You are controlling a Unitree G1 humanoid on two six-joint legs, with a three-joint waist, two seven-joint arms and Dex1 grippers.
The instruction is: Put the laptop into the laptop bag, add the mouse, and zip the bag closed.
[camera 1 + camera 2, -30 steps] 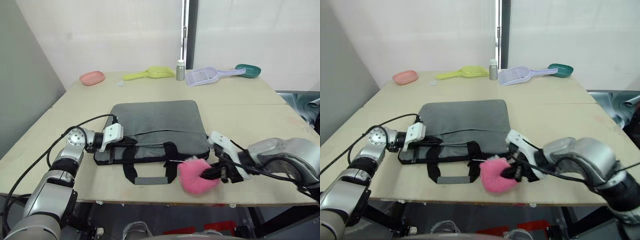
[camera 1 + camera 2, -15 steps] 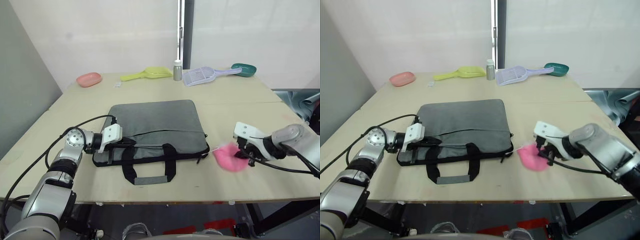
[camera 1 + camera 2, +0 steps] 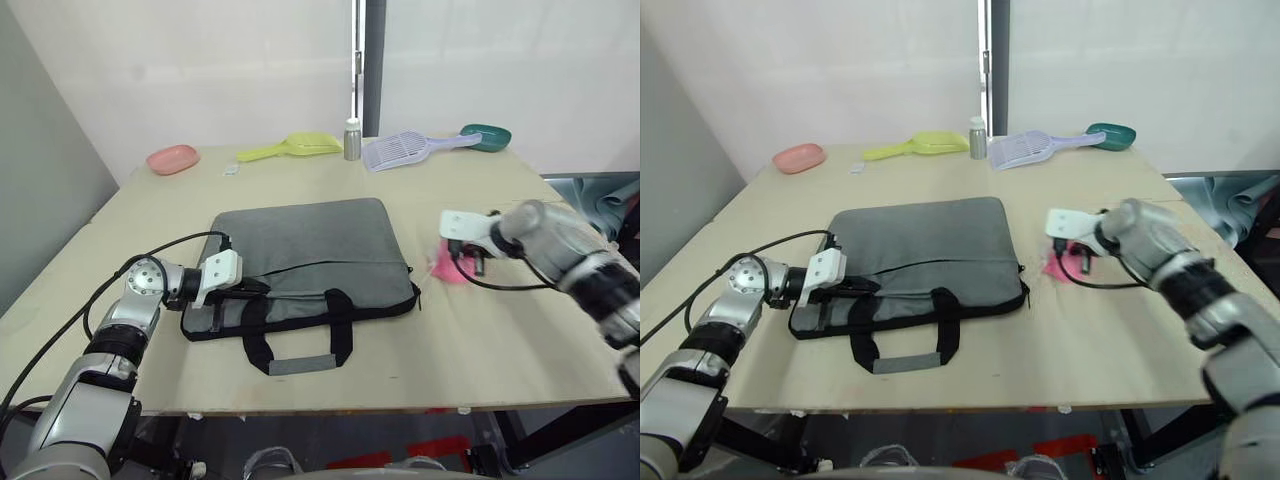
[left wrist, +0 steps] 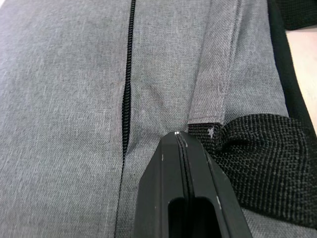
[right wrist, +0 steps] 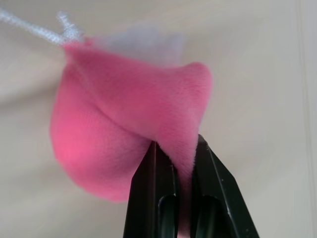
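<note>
Your laptop bag [image 3: 305, 255] lies flat near the middle of the table [image 3: 500, 340], its two black strap handles [image 3: 292, 335] splayed toward the near edge and its grey top panel facing up. Your left gripper [image 4: 182, 148] rests on the bag's near left corner, fingers pressed flat together with nothing between them, their tips at the seam where a black webbing strap [image 4: 257, 158] meets the grey fabric, just beside the black zipper [image 4: 128, 99] line. To the right of the bag, apart from it, your right gripper [image 5: 173, 153] is clenched on a fold of a fuzzy pink plush [image 5: 124, 129], which carries a white cord [image 5: 29, 27] at its far end; in the head views the plush [image 3: 445, 268] sits at table level close to the bag's right edge. Along the table's far side stand a pink dish [image 3: 172, 158], a yellow scoop [image 3: 295, 147], a small bottle [image 3: 352, 139], a lavender slotted scoop [image 3: 405, 150] and a green bowl [image 3: 485, 137].
</note>
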